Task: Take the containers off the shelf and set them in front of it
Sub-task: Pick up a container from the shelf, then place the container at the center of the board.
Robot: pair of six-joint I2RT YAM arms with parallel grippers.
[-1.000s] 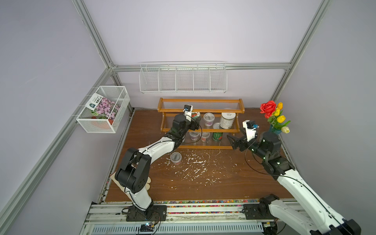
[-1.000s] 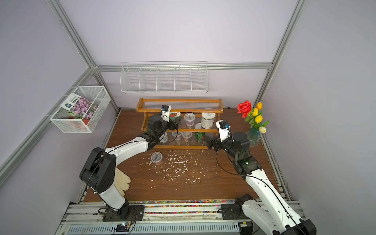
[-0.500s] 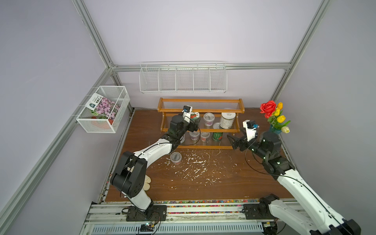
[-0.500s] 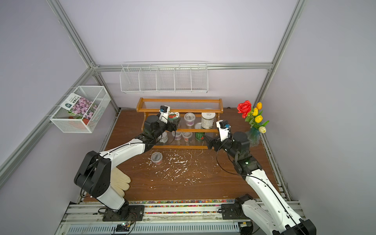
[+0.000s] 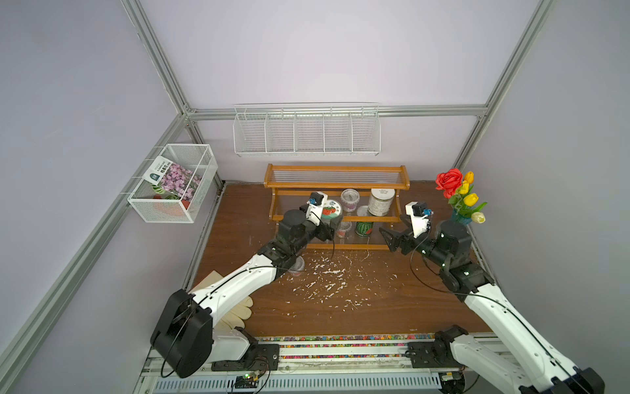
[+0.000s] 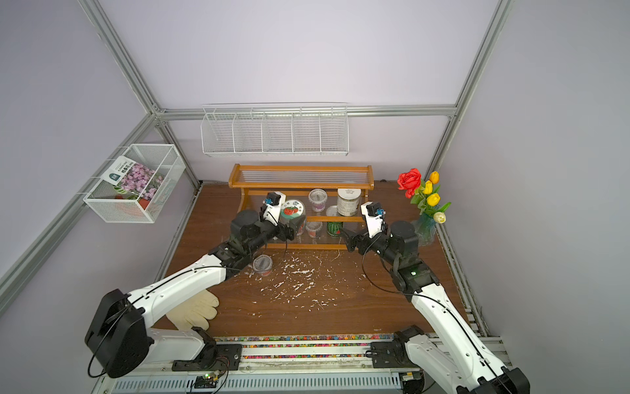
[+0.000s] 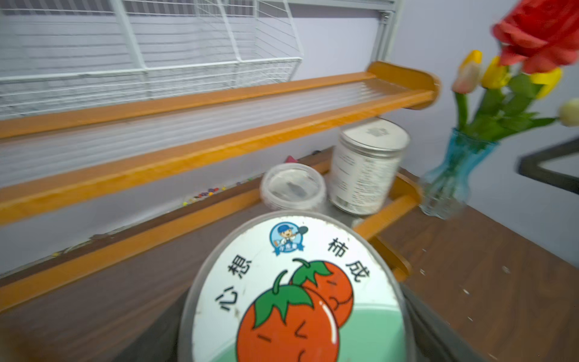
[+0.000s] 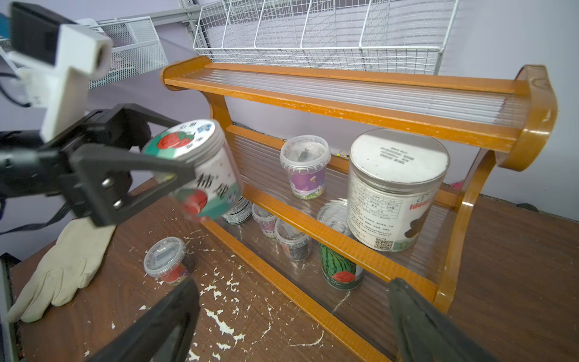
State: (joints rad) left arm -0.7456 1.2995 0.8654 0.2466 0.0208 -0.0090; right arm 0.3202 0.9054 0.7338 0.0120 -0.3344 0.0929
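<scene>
My left gripper (image 5: pixel 330 225) is shut on the red-fruit-labelled jar (image 8: pixel 191 169), which hangs tilted in the air just in front of the left part of the orange-brown shelf (image 5: pixel 337 186). A purple-labelled clear cup (image 8: pixel 305 166) and the big silver tin (image 8: pixel 396 188) stand on the middle tier. The watermelon-print can (image 8: pixel 340 269), two clear cups (image 8: pixel 293 239) and a dark-labelled can (image 8: pixel 238 209) stand on the bottom tier. Another clear cup (image 6: pixel 262 264) stands on the table in front. My right gripper (image 5: pixel 386 240) is open and empty, facing the shelf's right end.
A blue glass vase of flowers (image 5: pixel 460 218) stands right of the shelf, close behind my right arm. A pale glove (image 5: pixel 235 307) lies at the table's front left. White flakes (image 5: pixel 324 273) litter the wood. Wire baskets (image 5: pixel 306 129) hang on the walls.
My left gripper has drawn the fruit jar forward off the middle tier, and the left arm has swung with it. The right arm has not moved.
</scene>
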